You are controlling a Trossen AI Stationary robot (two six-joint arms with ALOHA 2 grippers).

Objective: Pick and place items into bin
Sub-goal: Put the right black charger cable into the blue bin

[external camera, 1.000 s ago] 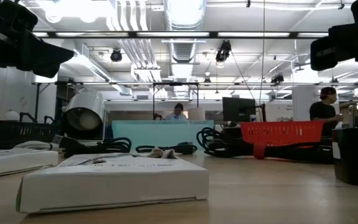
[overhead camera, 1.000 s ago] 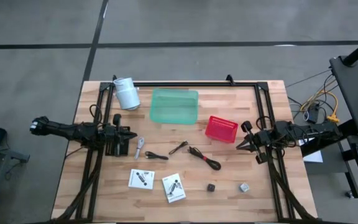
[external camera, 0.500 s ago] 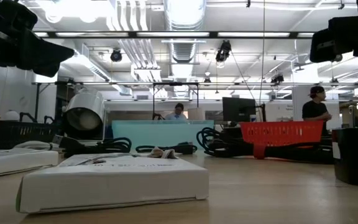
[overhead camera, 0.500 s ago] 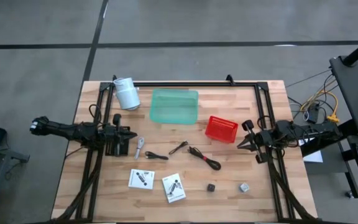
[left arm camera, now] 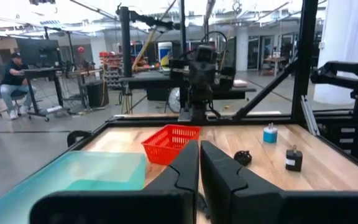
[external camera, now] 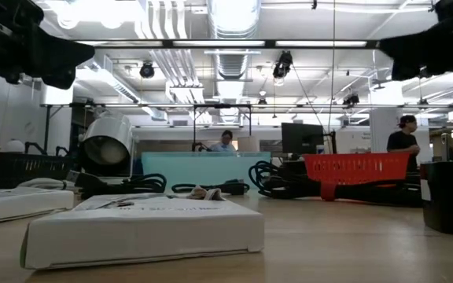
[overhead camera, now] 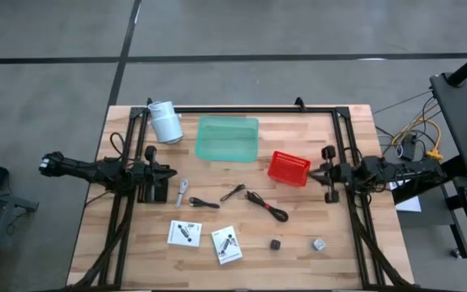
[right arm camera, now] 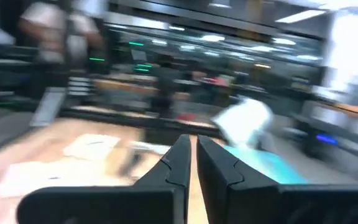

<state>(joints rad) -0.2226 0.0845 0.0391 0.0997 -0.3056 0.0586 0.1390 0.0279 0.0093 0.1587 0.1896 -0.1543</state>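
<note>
Nearest the front edge of the table, two white printed boxes [overhead camera: 184, 234] [overhead camera: 227, 244] lay flat side by side, with a dark cube [overhead camera: 275, 243] and a pale cube [overhead camera: 319, 243] off to their right, well apart from each other. Farther back, thin black cables [overhead camera: 267, 206] [overhead camera: 203, 203] [overhead camera: 233, 192] sprawled across the middle, and a little bundled white cable [overhead camera: 182, 191] sat just beside the left gripper [overhead camera: 171, 173]. Behind these stood a red basket [overhead camera: 289, 168] and a green translucent bin [overhead camera: 228, 138], both apparently empty, though the overhead view was too coarse to be sure. By that reckoning nothing had been binned and every item was left to pick.

Both arms reached in high from the table's sides. That left gripper pointed toward the centre, its fingers [left arm camera: 182, 171] pressed almost together and holding nothing. The right gripper [overhead camera: 327, 173] hung close beside the red basket, fingers [right arm camera: 177, 159] likewise nearly closed and empty; its blurred wrist view suggested it was turning. A white hollow container lay at the far left corner.
</note>
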